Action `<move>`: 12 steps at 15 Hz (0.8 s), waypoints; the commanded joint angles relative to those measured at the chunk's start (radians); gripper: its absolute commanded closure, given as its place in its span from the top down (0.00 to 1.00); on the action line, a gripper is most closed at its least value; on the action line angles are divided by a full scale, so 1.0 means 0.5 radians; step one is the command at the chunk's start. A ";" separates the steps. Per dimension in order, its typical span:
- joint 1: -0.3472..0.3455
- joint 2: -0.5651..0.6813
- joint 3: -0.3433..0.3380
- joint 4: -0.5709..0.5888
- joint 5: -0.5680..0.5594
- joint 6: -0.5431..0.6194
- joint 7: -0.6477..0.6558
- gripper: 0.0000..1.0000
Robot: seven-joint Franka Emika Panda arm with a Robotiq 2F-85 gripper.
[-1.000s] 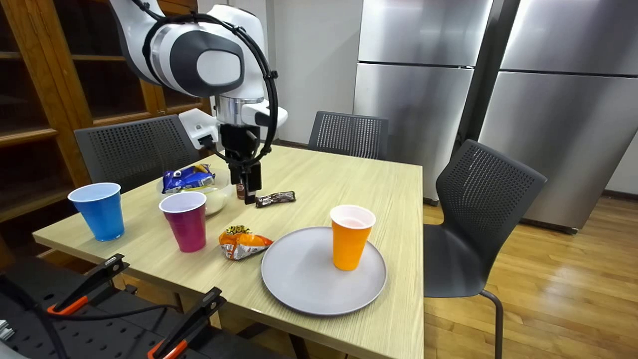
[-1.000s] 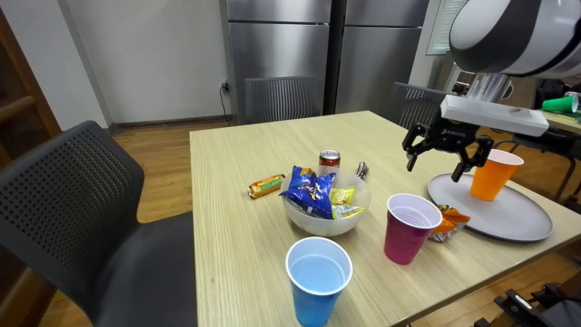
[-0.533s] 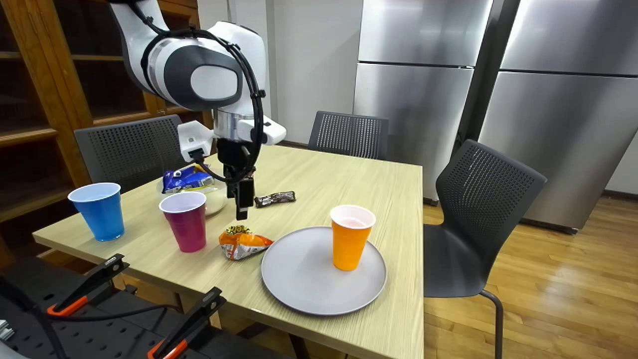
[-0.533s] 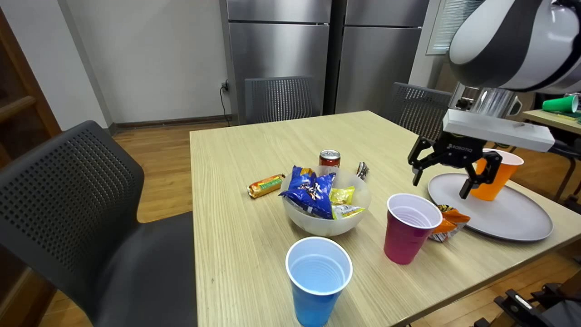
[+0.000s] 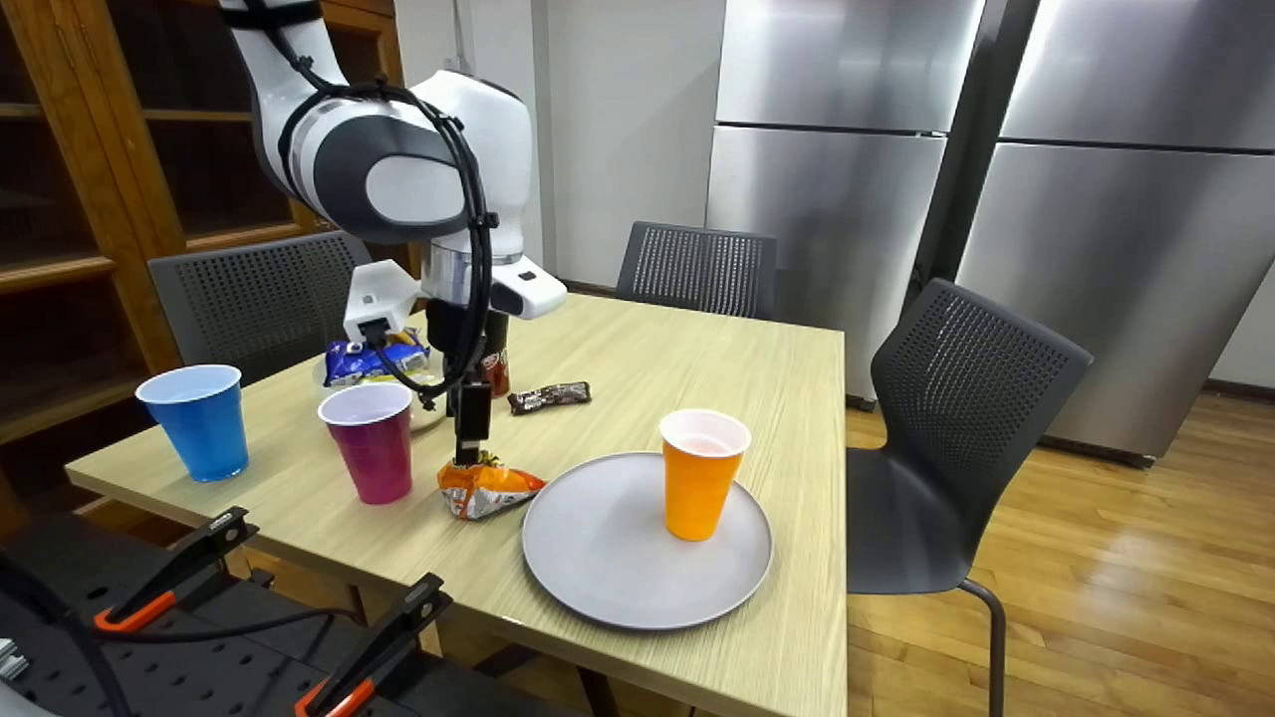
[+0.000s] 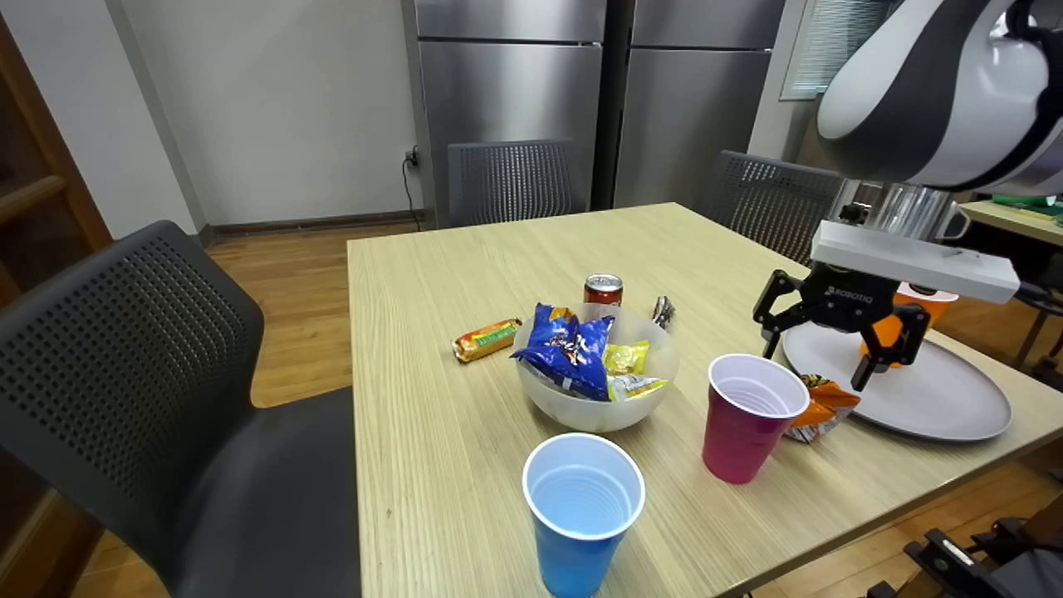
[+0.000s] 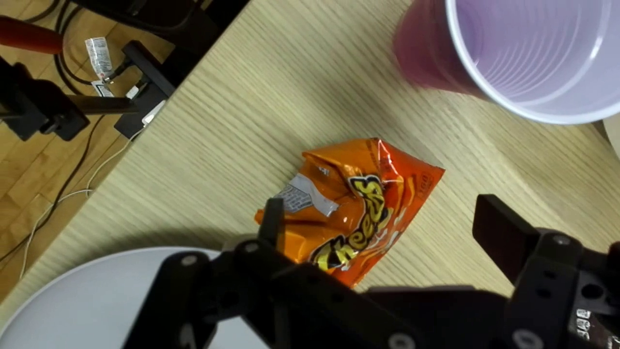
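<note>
My gripper [image 5: 468, 453] is open and empty, pointing down just above a crumpled orange snack bag [image 5: 486, 491] on the table. In the wrist view the bag [image 7: 348, 203] lies between the fingers [image 7: 380, 211], closer to the left finger, which covers part of its edge. The right finger is over bare wood. In an exterior view the fingers [image 6: 815, 365] stand behind a purple cup [image 6: 739, 440], which hides part of the bag [image 6: 830, 409]. The cup stands upright beside the bag. A grey plate [image 5: 598, 568] with an upright orange cup [image 5: 697, 488] lies on the bag's other side.
A blue cup [image 6: 581, 531] stands near a pale bowl [image 6: 590, 414] of snack bags. A red can [image 6: 603, 291], a dark wrapped bar [image 5: 550, 397] and an orange-yellow packet [image 6: 487, 339] lie around the bowl. Chairs surround the table; black clamps [image 5: 374, 647] are at its near edge.
My gripper has come down steadily from higher up to just above the orange bag, shifting a little toward it. The fingers stay open. The objects on the table have not moved.
</note>
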 commanded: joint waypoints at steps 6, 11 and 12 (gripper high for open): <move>-0.050 0.107 0.104 0.061 0.213 0.106 0.029 1.00; -0.049 0.186 0.101 0.136 0.214 0.122 0.054 1.00; -0.048 0.199 0.101 0.151 0.212 0.122 0.060 1.00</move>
